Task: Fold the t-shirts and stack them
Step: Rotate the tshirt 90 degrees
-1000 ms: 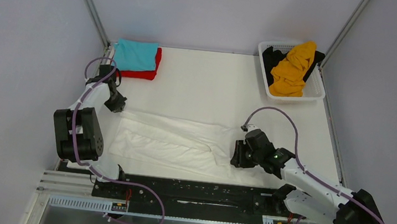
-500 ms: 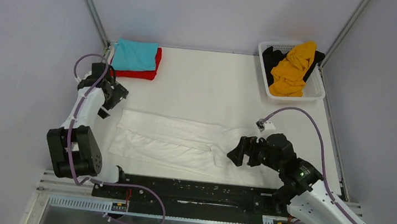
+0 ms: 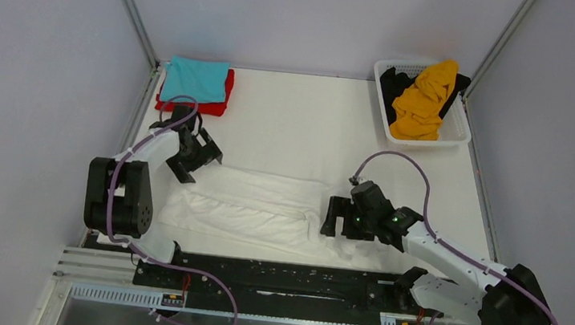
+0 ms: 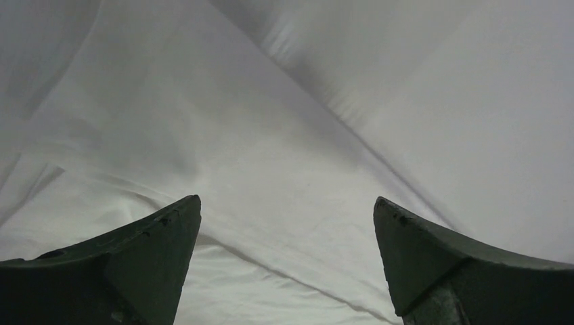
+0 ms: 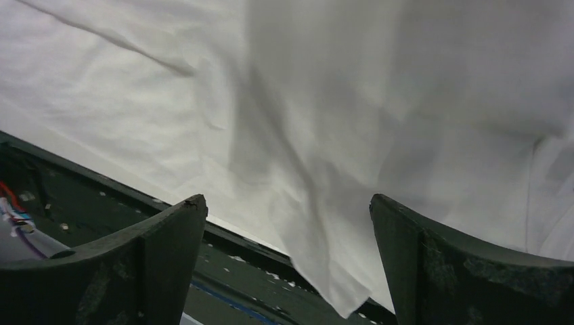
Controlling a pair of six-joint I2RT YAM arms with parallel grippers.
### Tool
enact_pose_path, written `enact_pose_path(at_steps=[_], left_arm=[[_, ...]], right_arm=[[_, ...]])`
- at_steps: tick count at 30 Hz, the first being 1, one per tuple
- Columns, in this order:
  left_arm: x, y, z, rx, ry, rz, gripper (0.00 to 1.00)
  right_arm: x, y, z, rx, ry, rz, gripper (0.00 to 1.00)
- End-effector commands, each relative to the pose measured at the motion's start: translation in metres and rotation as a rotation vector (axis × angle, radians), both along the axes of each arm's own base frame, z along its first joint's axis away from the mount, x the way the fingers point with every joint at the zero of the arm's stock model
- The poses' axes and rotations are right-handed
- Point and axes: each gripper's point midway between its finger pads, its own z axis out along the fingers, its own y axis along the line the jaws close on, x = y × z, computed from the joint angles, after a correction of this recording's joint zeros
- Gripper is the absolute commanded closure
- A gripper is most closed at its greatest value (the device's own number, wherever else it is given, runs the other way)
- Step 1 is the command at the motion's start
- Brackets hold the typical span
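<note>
A large white t-shirt point(image 3: 252, 203) lies folded into a long band near the table's front edge. My left gripper point(image 3: 203, 156) hovers over its far left corner, open, with only white cloth point(image 4: 271, 128) below the empty jaws point(image 4: 287, 203). At the shirt's right end my right gripper point(image 3: 333, 218) is open too. Between its jaws point(image 5: 288, 203) a corner of the shirt point(image 5: 338, 108) hangs over the front edge. A folded teal t-shirt point(image 3: 196, 79) rests on a folded red one point(image 3: 203, 107) at the back left. Orange-yellow point(image 3: 424, 96) and black point(image 3: 395, 83) t-shirts lie crumpled in the basket.
The white lattice basket point(image 3: 454, 138) stands at the back right corner. A black mounting rail point(image 3: 280, 279) runs along the near edge and shows under the shirt's corner in the right wrist view point(image 5: 223, 271). Grey walls close in the table on three sides.
Both grippers have opened wide. The left one swung right, from beside the shirt's left edge to over its far left corner. The right one shifted slightly left over the shirt's right end.
</note>
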Motion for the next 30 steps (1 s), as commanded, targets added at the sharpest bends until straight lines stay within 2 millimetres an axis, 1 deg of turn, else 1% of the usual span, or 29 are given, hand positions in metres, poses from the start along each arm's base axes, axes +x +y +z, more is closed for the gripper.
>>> enact_pose_path(at_steps=[1,4,8,11,13,15,17,19,20,22,27,30], left_arm=[[-0.010,-0.003,-0.020,-0.016,0.016,-0.028,0.01],[-0.021,-0.012,-0.031,0.006,0.035,-0.063,0.01],[-0.041,-0.031,-0.044,-0.023,0.068,-0.103,0.01],[-0.056,-0.041,-0.047,-0.003,0.078,-0.109,0.01],[-0.063,-0.045,-0.044,0.003,0.072,-0.098,0.01],[-0.070,-0.044,-0.041,0.022,0.064,-0.072,0.01],[-0.077,-0.046,-0.037,0.021,0.051,-0.051,0.01],[-0.083,-0.052,-0.036,0.003,0.040,-0.037,0.01],[-0.085,-0.057,-0.033,-0.008,0.030,-0.037,0.01],[-0.093,-0.067,-0.032,-0.029,0.032,-0.047,0.01],[-0.110,-0.101,-0.032,-0.069,0.053,-0.111,0.01],[-0.119,-0.124,-0.033,-0.078,0.069,-0.161,0.01]], right_arm=[[-0.018,-0.016,-0.035,-0.041,0.104,-0.126,0.00],[-0.003,-0.020,-0.037,-0.087,0.086,-0.166,0.01],[0.031,-0.026,-0.043,-0.124,0.125,-0.222,0.00],[0.066,-0.024,-0.043,-0.087,0.156,-0.262,0.01],[0.092,-0.023,-0.038,-0.091,0.146,-0.261,0.00],[0.120,-0.018,-0.031,-0.101,0.118,-0.244,0.00],[0.151,-0.015,-0.025,-0.108,0.099,-0.243,0.00],[0.174,-0.011,-0.023,-0.102,0.126,-0.243,0.01],[0.192,-0.005,-0.015,-0.083,0.124,-0.242,0.00],[0.209,0.002,-0.013,-0.068,0.156,-0.223,0.01],[0.246,0.029,-0.011,-0.009,0.183,-0.184,0.01],[0.267,0.045,-0.015,0.026,0.213,-0.180,0.00]])
